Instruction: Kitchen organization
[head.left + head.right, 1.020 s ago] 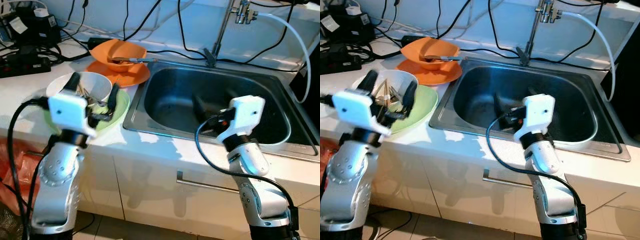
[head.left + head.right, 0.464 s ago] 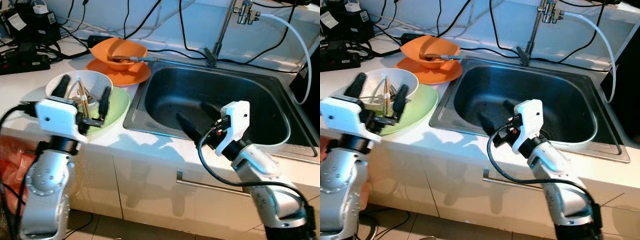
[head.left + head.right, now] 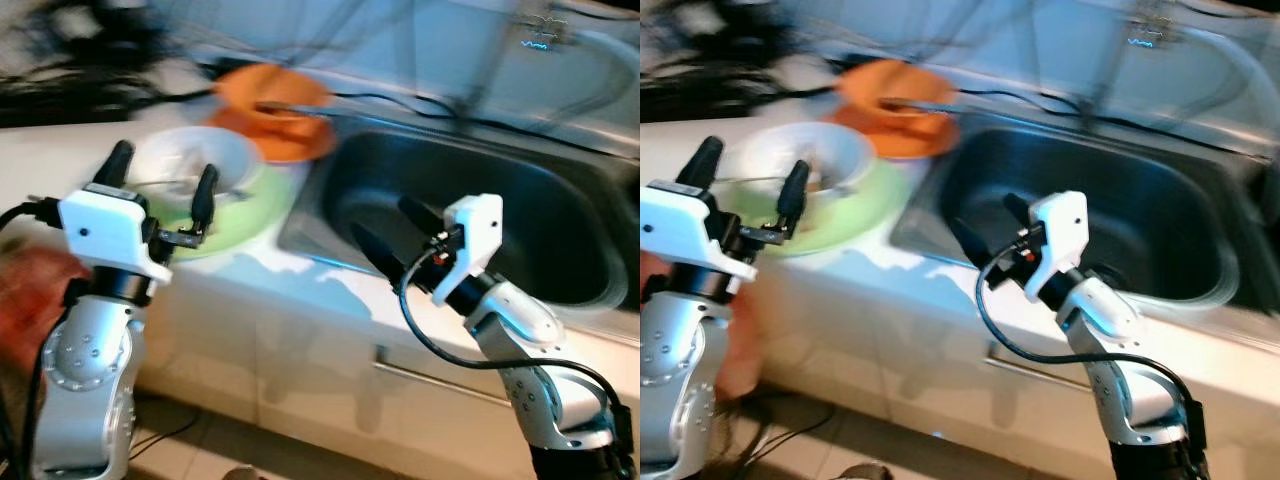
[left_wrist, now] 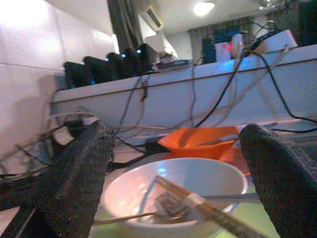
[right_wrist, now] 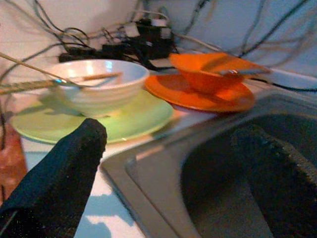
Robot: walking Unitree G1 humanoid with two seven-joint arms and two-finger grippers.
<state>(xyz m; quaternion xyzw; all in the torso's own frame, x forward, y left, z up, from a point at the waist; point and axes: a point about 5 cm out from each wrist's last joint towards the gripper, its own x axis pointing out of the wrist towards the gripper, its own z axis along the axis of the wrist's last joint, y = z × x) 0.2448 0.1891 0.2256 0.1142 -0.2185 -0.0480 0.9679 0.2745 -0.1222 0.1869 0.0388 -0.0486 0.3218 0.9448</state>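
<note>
A white bowl (image 3: 190, 163) holding chopsticks (image 4: 210, 209) and a spoon sits on a green plate (image 3: 245, 212) on the counter, left of the sink (image 3: 520, 235). Behind it an orange bowl (image 3: 272, 92) with a utensil rests on an orange plate (image 3: 285, 145). My left gripper (image 3: 160, 178) is open, hovering at the near side of the white bowl with nothing between its fingers (image 4: 74, 183). My right gripper (image 3: 397, 232) is open over the sink's near-left edge and points toward the dishes. The eye views are blurred.
A faucet (image 3: 545, 30) and hose rise behind the sink. Black cables and power strips (image 5: 143, 39) run along the back of the counter (image 3: 60, 150). White cabinet fronts with a bar handle (image 3: 440, 385) lie below. Something red (image 3: 30, 290) sits low at the left.
The whole picture has shifted right and blurred, so the camera moved. My right gripper has come down a little and swung left. My left gripper stays open near the white bowl.
</note>
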